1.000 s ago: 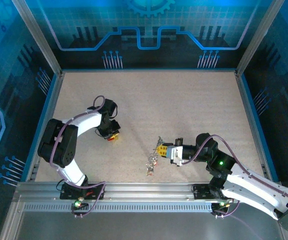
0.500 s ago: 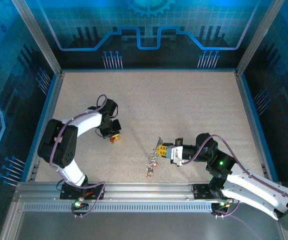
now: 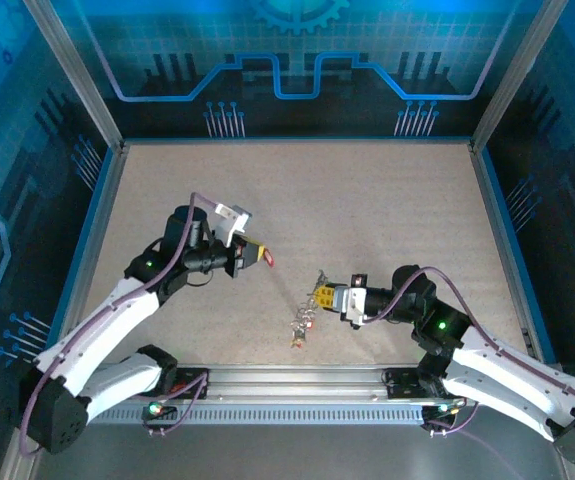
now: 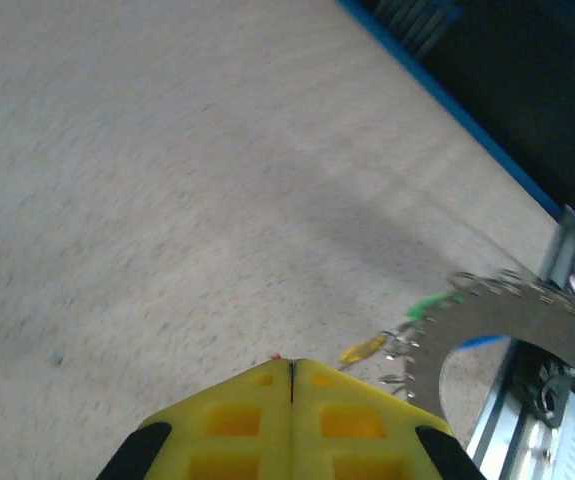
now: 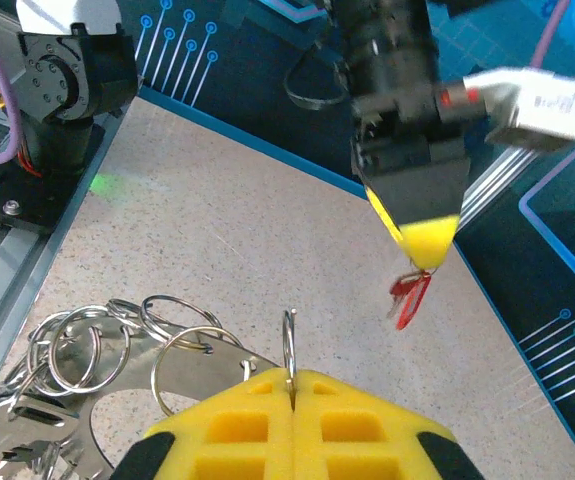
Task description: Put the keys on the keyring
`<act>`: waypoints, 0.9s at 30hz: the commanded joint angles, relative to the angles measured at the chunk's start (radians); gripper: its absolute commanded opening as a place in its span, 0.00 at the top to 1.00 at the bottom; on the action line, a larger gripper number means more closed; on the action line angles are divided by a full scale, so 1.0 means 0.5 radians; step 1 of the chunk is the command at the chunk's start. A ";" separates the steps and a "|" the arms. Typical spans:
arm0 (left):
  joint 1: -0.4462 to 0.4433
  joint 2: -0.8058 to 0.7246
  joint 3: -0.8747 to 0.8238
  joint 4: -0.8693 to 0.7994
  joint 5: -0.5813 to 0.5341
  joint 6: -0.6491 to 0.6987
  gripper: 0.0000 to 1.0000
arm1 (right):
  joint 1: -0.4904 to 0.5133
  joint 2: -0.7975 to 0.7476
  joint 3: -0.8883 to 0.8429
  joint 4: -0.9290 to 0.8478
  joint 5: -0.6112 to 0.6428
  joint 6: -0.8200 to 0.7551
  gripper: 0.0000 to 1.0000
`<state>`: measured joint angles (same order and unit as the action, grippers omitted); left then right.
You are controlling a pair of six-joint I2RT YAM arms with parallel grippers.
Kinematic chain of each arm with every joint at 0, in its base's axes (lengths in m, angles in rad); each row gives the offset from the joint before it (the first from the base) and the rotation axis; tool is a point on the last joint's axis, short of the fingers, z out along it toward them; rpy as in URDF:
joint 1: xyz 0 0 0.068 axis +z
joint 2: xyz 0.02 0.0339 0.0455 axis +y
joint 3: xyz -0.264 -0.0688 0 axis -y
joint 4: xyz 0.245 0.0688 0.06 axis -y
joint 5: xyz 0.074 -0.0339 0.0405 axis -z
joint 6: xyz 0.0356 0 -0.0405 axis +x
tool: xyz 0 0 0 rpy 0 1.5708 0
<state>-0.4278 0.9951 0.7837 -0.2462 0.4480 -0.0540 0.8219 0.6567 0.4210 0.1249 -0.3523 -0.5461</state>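
While the left end effector point(image 5: 423, 248) pinches a red-headed key point(image 5: 408, 297), right end effector point(image 5: 290, 385) clamped on a thin wire ring point(image 5: 286, 340)

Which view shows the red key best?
The right wrist view: the red key hangs from the left jaws, its shape clear. The top view shows a small red spot; the left wrist view, a red speck at the jaw tips.

1 red key point(image 5: 408, 297) aloft; grey keyring point(image 4: 497, 318) (jagged band) aloft too.
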 commanded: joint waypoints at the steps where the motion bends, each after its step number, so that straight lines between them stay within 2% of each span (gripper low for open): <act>1: -0.009 -0.066 -0.090 0.148 0.332 0.570 1.00 | -0.024 -0.028 0.045 0.128 -0.064 0.092 1.00; 2: -0.021 -0.088 -0.122 0.194 0.401 0.665 1.00 | -0.027 -0.028 0.045 0.128 -0.068 0.101 1.00; 4: -0.047 -0.121 -0.175 0.325 0.425 0.700 1.00 | -0.029 -0.025 0.051 0.122 -0.087 0.115 1.00; 6: -0.055 -0.120 -0.193 0.403 0.545 0.757 1.00 | -0.033 -0.020 0.058 0.112 -0.113 0.127 1.00; 12: -0.116 -0.064 -0.150 0.428 0.786 0.869 1.00 | -0.065 0.017 0.042 0.192 -0.199 0.198 1.00; 18: -0.200 -0.063 -0.150 0.494 0.790 0.892 1.00 | -0.116 0.110 0.054 0.326 -0.348 0.299 1.00; 27: -0.342 -0.020 -0.114 0.500 0.720 1.039 1.00 | -0.136 0.212 0.106 0.348 -0.426 0.346 1.00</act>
<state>-0.5800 0.9688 0.6971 -0.0162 0.7906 0.4072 0.7700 0.7593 0.4225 0.2230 -0.5186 -0.4030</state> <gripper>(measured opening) 0.055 0.046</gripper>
